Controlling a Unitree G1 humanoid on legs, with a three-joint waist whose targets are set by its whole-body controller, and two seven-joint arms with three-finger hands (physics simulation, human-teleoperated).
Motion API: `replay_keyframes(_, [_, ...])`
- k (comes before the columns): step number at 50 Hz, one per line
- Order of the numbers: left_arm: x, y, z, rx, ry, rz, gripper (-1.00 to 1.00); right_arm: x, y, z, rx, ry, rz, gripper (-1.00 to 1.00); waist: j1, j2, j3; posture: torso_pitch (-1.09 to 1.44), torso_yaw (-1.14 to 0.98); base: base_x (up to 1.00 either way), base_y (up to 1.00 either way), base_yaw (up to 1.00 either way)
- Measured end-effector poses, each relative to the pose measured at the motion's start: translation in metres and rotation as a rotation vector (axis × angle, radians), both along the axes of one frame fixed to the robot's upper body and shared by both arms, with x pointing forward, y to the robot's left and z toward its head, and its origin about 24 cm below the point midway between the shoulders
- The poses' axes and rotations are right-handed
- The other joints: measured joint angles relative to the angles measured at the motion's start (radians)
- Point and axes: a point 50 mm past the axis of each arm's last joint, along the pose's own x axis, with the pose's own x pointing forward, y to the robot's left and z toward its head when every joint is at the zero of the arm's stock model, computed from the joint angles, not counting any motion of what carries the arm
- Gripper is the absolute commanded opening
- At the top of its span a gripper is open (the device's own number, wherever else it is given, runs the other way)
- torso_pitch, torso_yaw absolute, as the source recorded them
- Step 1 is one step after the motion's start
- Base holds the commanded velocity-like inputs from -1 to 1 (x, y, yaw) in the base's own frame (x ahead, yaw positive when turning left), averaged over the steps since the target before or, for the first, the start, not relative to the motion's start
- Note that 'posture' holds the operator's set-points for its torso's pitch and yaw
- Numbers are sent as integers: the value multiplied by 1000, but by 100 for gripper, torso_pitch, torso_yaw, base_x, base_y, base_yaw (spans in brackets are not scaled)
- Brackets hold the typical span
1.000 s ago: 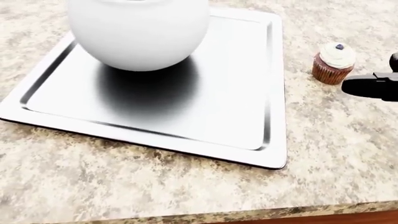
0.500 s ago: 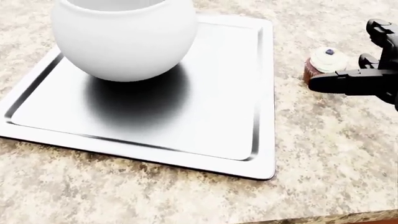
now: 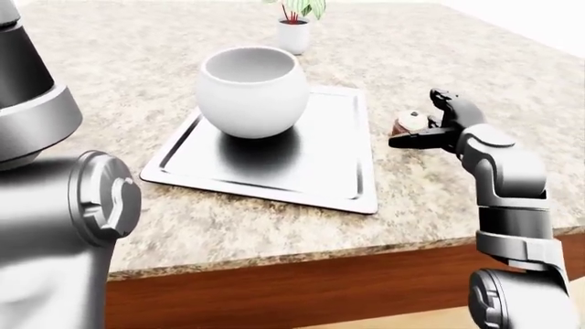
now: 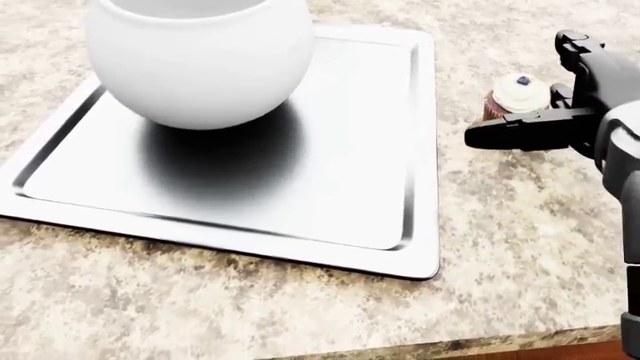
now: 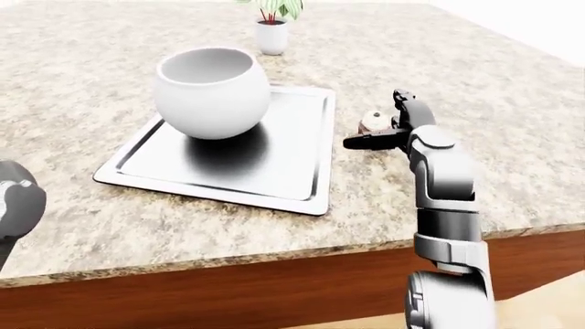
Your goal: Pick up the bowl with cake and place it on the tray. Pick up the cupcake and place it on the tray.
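A large white bowl (image 3: 252,89) stands on the silver tray (image 3: 320,171), in the tray's upper left part; its inside shows only white. A small chocolate cupcake (image 4: 515,94) with white icing sits on the counter just right of the tray. My right hand (image 4: 522,88) is at the cupcake with its fingers open. One black finger (image 4: 510,135) reaches left below the cupcake and another (image 4: 580,52) stands at its upper right. I cannot tell whether they touch it. My left hand does not show.
A small white pot with a plant (image 3: 294,31) stands on the speckled stone counter (image 3: 228,226) above the tray. The counter's edge with a brown wooden face (image 3: 302,288) runs along the bottom. My grey left arm (image 3: 82,199) fills the left-eye view's left side.
My right hand has come in from the right and its fingers now stand about the cupcake. The head view has shifted a little; bowl and tray stay in place.
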Motion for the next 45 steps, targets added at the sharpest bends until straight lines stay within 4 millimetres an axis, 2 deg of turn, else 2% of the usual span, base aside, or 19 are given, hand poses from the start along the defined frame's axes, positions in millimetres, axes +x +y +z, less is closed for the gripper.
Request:
replay_keyframes(6, [1, 3, 0, -6, -3, 10, 100, 6, 1, -8, -10, 21, -7, 100, 2, 1, -2, 0, 0, 0, 0, 0])
replay_keyframes(17, [2, 3, -4, -4, 0, 8, 100, 12, 1, -8, -43, 59, -7, 100, 1, 4, -2, 0, 0, 0, 0, 0])
replay_keyframes(30, [0, 3, -5, -5, -5, 7, 100, 23, 2, 7, -76, 72, -18, 100, 1, 9, -5, 0, 0, 0, 0, 0])
replay_keyframes(36, [1, 4, -5, -6, 5, 8, 100, 25, 0, -3, -92, 101, -26, 100, 1, 7, -5, 0, 0, 0, 0, 0])
replay_keyframes(45, [0, 3, -6, -5, 2, 4, 100, 27, 4, -6, -121, 104, -14, 100, -1, 6, -7, 0, 0, 0, 0, 0])
